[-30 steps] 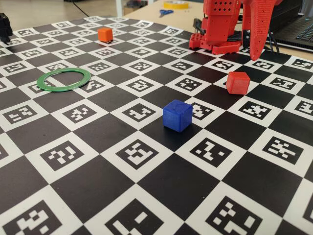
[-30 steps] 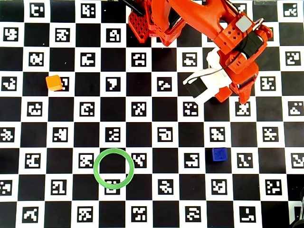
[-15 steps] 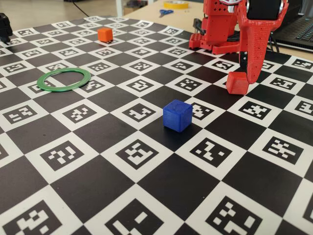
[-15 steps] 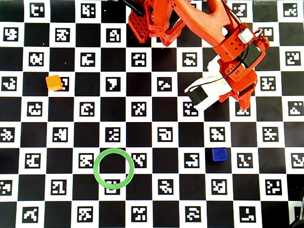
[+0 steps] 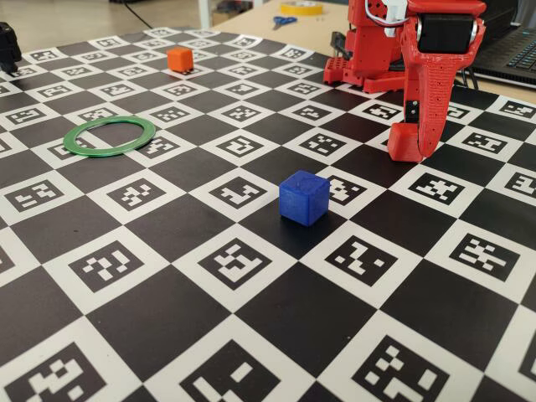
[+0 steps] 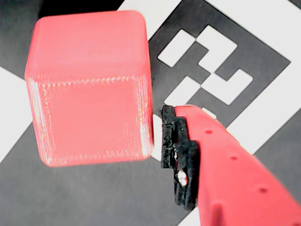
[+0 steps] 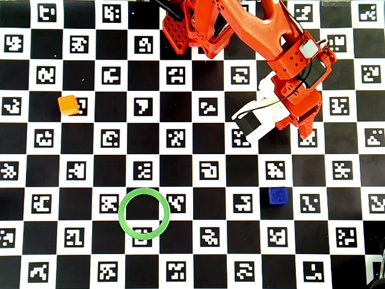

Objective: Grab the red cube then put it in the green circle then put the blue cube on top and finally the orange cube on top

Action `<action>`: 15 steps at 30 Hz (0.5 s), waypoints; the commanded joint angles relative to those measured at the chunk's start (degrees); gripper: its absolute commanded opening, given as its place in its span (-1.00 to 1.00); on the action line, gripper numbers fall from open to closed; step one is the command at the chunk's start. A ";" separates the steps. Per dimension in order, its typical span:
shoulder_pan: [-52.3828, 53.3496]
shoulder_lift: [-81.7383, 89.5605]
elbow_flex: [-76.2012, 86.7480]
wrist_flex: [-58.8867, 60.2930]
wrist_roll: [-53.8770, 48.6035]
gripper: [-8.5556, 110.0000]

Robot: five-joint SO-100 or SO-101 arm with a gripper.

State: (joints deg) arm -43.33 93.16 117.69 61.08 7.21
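Cubes: one red cube (image 6: 89, 87), one blue cube (image 5: 304, 198), one orange cube (image 5: 179, 59).

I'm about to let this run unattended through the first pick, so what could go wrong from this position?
1. In the wrist view, one finger pad sits right at the red cube's lower corner rather than flat against a face; closing might twist or push it away.
2. The gripper hides most of the cube in the fixed view, so whether the cube is centred between the fingers is unclear.
3. The green circle lies far across the board, so a weak grip could drop the cube on the way.
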 commanded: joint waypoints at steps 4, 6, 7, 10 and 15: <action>0.44 0.18 0.88 -3.08 -0.97 -0.17; 0.53 0.09 1.41 -3.96 -1.05 -0.17; 0.53 -0.09 1.58 -4.22 -1.05 -0.18; 0.53 -0.35 1.85 -4.83 -0.97 -0.18; 0.53 -0.44 2.55 -5.98 -1.41 -0.21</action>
State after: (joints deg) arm -43.24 92.02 120.59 55.72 6.42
